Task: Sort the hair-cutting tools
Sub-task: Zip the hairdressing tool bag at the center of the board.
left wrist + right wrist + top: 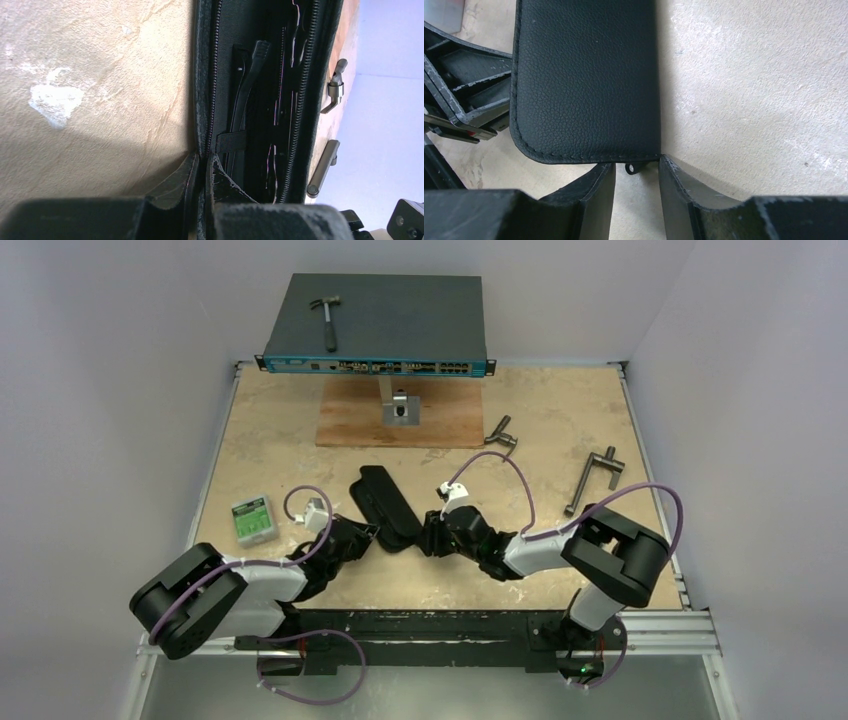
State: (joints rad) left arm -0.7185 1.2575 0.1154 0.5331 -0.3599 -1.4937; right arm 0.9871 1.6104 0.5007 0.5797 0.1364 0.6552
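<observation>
Left gripper [202, 167] pinches the rim of a black case [202, 60] lying open on the desk [100, 75]; right gripper [636, 175] is spread at its corner. Strapped inside, a hair clip [247, 95] looks light and slick, best taken by its free end.

One black zip case [385, 505]; two grey T-handled tools [503, 432] [592, 480]; one hammer [327, 320]; one network switch [400, 310]; one green box [252, 520]; one wooden board [350, 420].
</observation>
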